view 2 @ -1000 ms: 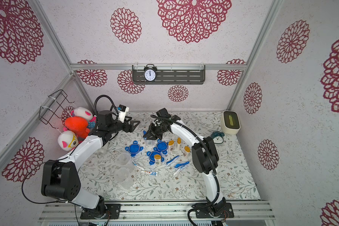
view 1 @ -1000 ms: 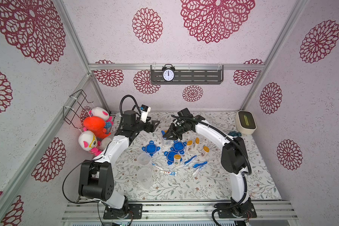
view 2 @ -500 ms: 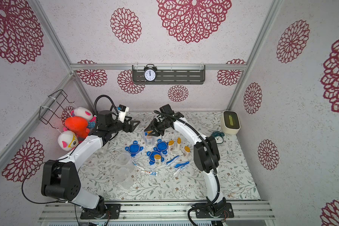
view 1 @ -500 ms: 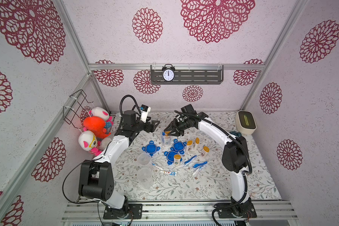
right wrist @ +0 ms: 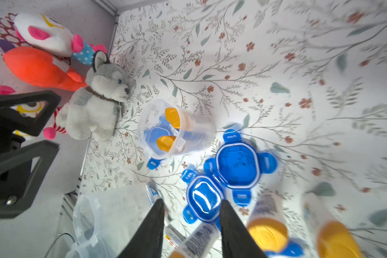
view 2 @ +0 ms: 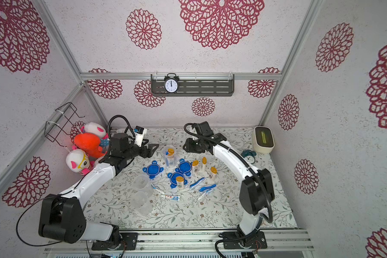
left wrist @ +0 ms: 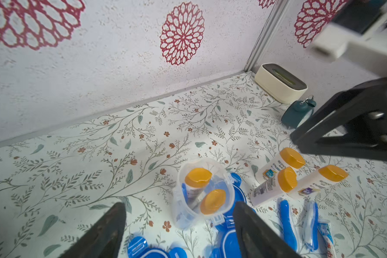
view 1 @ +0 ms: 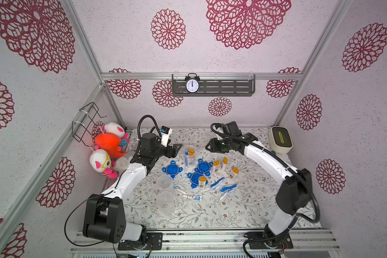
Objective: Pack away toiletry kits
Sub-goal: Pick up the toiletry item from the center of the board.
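Beside blue lids (view 1: 203, 166), cup (view 1: 189, 156) apparently upright.

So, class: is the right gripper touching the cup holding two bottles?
Apart. Right wrist view: a stretch of table shows between the right gripper and the cup.

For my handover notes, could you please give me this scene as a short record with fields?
Filled cup: upright, unlidded, two bottles inside
Empty cups: two, unlidded
Lids: three, on the table
Loose bottles: four
Left end effector: open, empty
Right end effector: open, empty
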